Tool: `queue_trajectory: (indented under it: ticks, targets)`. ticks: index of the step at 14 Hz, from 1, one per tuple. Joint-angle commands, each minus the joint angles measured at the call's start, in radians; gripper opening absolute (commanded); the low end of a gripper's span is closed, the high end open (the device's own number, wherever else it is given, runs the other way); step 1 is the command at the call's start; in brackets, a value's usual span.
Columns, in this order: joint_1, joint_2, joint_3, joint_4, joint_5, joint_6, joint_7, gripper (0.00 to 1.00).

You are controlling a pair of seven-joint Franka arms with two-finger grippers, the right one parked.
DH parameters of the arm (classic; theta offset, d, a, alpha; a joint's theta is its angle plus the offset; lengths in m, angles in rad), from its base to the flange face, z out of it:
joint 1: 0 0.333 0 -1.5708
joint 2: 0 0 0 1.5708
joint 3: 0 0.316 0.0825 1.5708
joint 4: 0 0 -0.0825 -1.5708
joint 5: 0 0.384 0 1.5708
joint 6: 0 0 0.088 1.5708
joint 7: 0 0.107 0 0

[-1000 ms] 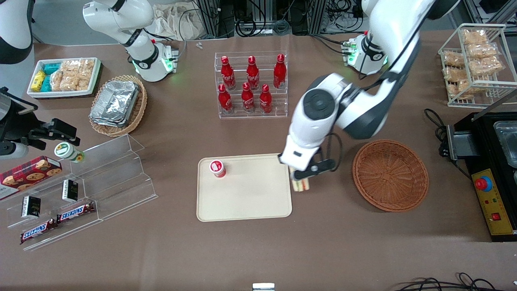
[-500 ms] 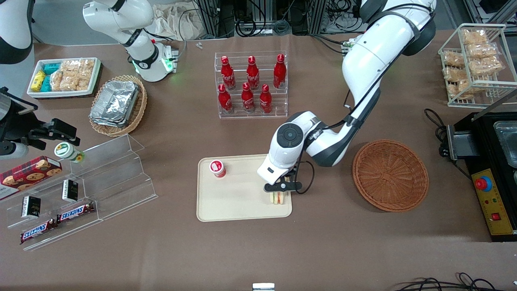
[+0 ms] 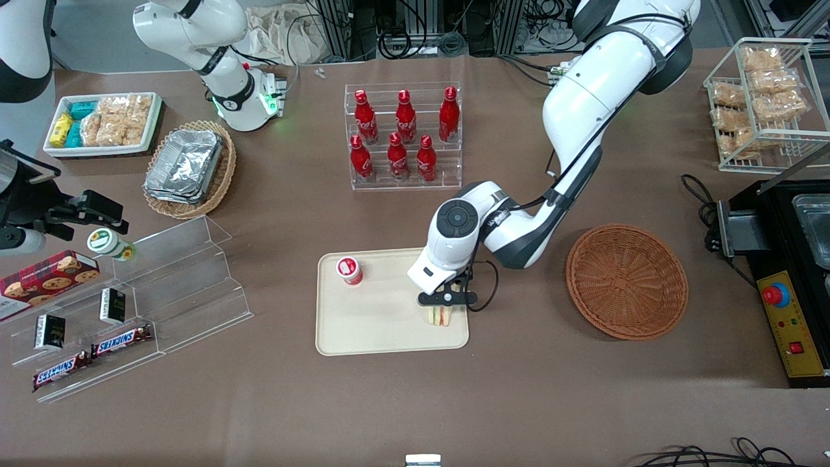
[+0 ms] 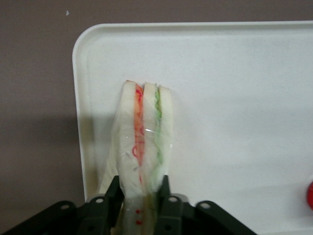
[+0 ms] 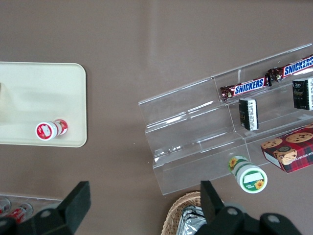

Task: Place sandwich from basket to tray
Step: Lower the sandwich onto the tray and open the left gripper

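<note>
The gripper is letting go of the sandwich, upright on the tray

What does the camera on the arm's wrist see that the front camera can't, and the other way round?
Only the wrist view shows the sandwich's orange-red and green filling layers and clear wrap close up, between the black fingers. Only the front view shows the basket with nothing in it. Both show the gripper letting go of the sandwich on the tray near its corner.
</note>
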Motion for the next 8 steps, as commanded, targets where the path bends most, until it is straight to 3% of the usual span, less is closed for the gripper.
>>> queue_trajectory:
  ticks: [1,8]
  targets:
    - [-0.004,0.042,0.006,0.027,0.061,0.0,0.004,1.0]
    - [0.077,-0.059,-0.002,0.033,0.016,-0.035,-0.006,1.0]
